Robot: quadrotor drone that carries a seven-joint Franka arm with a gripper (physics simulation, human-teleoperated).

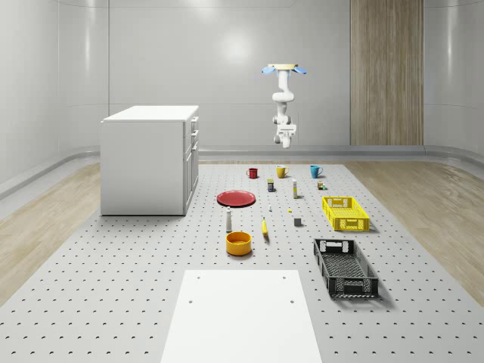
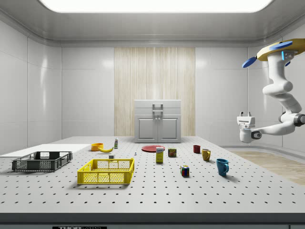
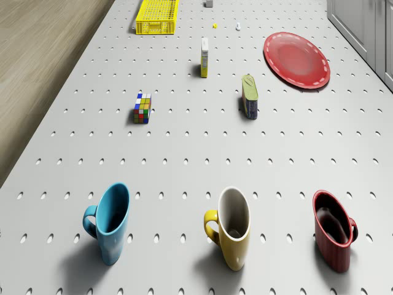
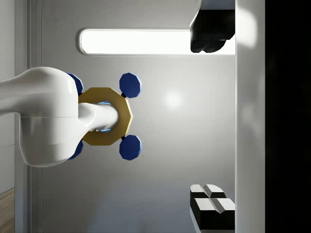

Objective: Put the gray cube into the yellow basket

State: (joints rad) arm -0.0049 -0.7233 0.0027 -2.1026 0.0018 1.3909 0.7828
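The small gray cube [image 1: 298, 221] sits on the perforated table just to the whole-scene view's left of the yellow basket [image 1: 345, 213], apart from it. In the drone view the cube [image 3: 209, 3] and the basket [image 3: 157, 15] lie far beyond the mugs. From the side, the basket [image 2: 106, 171] stands near the front with the cube [image 2: 111, 156] behind it. The drone [image 1: 283, 69] hovers high over the table's far end, behind the row of mugs. My gripper [image 2: 245, 116] hangs in the air, turned up toward the drone [image 4: 104, 116], open and holding nothing, with its fingers [image 4: 211, 206] wide apart.
Red [image 3: 333, 230], yellow [image 3: 232, 227] and blue [image 3: 110, 222] mugs stand below the drone. Beyond them are a Rubik's cube [image 3: 142, 108], a can [image 3: 249, 96], a box [image 3: 204, 57] and a red plate [image 3: 297, 59]. A black basket [image 1: 345, 267], orange bowl [image 1: 238, 243], banana [image 1: 265, 227] and white cabinet [image 1: 150, 159] are also here.
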